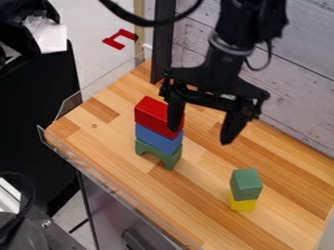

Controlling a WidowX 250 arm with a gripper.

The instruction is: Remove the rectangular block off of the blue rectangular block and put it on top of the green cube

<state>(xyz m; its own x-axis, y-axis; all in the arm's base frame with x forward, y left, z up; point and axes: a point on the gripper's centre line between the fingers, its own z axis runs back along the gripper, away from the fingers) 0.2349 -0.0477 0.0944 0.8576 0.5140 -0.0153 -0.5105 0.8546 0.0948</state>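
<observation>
My gripper (pixel 201 131) hangs over the upper middle of the table in the camera view, its two fingers spread wide with nothing held between them. The left finger overlaps the right end of the red rectangular block (pixel 151 116). That red block lies on the blue rectangular block (pixel 156 139), which rests on a green arch-shaped block (pixel 163 155). Whether the finger touches the red block I cannot tell. To the lower right, the green cube (pixel 246 184) sits on a yellow block (pixel 242 203).
The wooden table (pixel 189 205) has a clear raised edge along its left side. A grey plank wall (pixel 300 93) stands behind it at the right, and a black post (pixel 163 44) rises at the back.
</observation>
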